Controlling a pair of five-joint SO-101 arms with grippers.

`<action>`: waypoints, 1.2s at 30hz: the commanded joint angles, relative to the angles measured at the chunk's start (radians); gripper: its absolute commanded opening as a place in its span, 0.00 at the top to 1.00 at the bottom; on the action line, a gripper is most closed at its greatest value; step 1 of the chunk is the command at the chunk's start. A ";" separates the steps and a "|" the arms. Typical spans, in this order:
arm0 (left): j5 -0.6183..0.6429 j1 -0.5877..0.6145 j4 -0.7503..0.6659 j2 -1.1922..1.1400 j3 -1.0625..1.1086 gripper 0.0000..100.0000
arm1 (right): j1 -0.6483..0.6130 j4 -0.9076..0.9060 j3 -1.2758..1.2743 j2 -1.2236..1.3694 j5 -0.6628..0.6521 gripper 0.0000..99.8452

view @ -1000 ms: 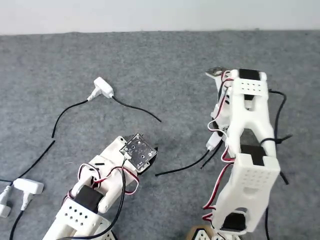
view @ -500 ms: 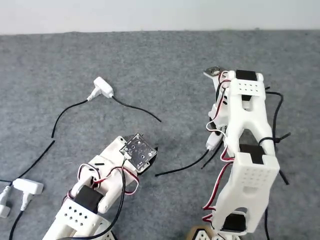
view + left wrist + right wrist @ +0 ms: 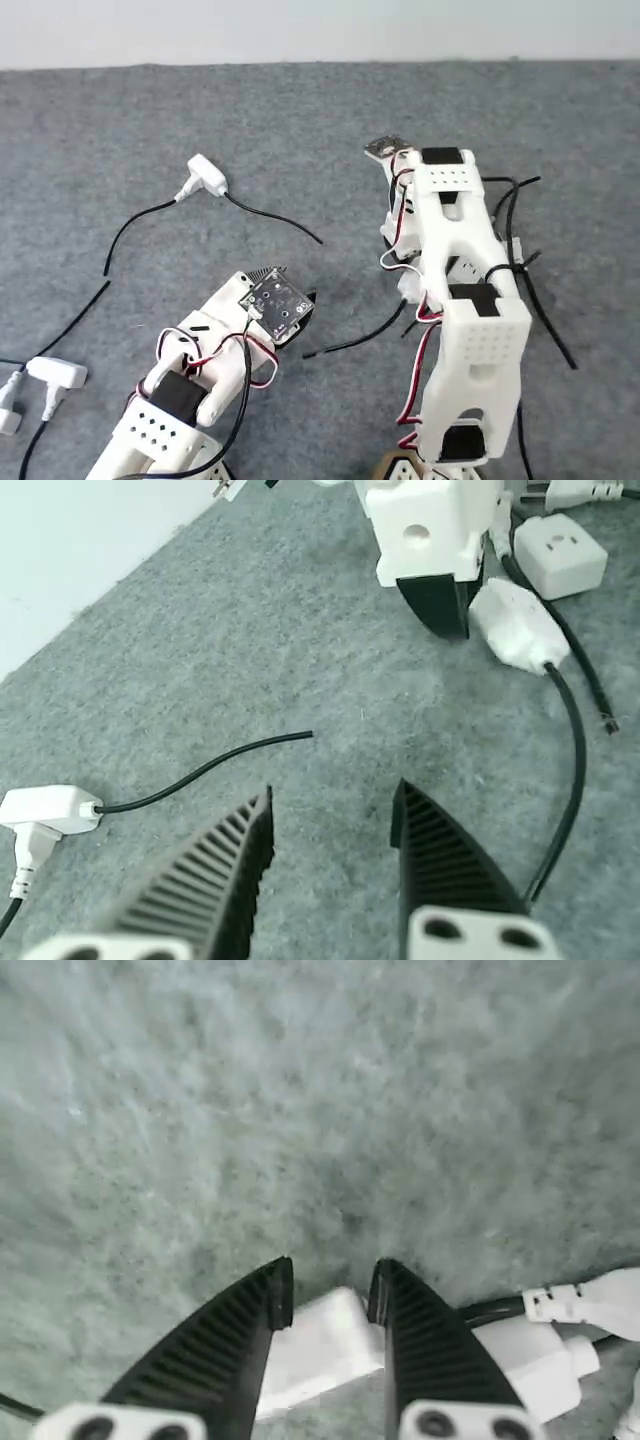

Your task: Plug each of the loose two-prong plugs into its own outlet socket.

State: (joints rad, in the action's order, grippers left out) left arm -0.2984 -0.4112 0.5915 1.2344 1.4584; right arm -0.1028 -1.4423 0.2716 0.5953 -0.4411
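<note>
high view: left arm sits low on the grey carpet, and ahead of its tip, well apart, there's a white block with a black cable trailing back toward it. two more white pieces lie way off behind it by the arm's base. right arm is stretched out over the mat, with black leads spilling out on both sides of it.

left wrist view: left gripper is open, jaws about halfway apart with bare carpet between them. the cut end of the cable lies just ahead of the tips, and the white block is off to one side. further ahead is the other arm's dark finger pointing down, touching or almost touching a white plug on a black lead. a square socket sits just past that plug.

right wrist view: right gripper has its jaws a little apart, low over the carpet, and the plug shows in the gap right behind the tips. can't tell if the fingers actually touch it. another white connector lies just off to one side.
</note>
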 commanded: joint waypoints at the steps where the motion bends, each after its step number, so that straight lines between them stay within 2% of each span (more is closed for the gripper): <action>1: 0.008 0.000 -0.031 0.006 -0.002 0.81 | 0.002 -0.004 0.017 -0.042 0.014 0.87; 11: 0.008 -0.005 -0.031 0.006 -0.002 0.81 | 0.156 -0.079 0.041 -0.245 0.003 0.86; 15: 0.008 -0.005 -0.031 0.006 -0.001 0.81 | 0.156 -0.148 0.032 -0.260 -0.040 0.86; 21: 0.008 -0.005 -0.031 0.006 -0.001 0.81 | 0.156 -0.220 0.006 -0.268 -0.035 0.87; 26: 0.008 -0.005 -0.031 0.006 -0.001 0.81 | 0.156 -0.358 -0.006 -0.318 -0.034 0.87; 36: 0.008 -0.005 -0.031 0.006 -0.001 0.81 | 0.151 -0.318 -0.282 -0.390 -0.040 0.87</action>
State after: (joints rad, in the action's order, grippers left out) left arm -0.2984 -0.4112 0.5915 1.2344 1.4584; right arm 0.0430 -1.7538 0.0107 0.2608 -0.4672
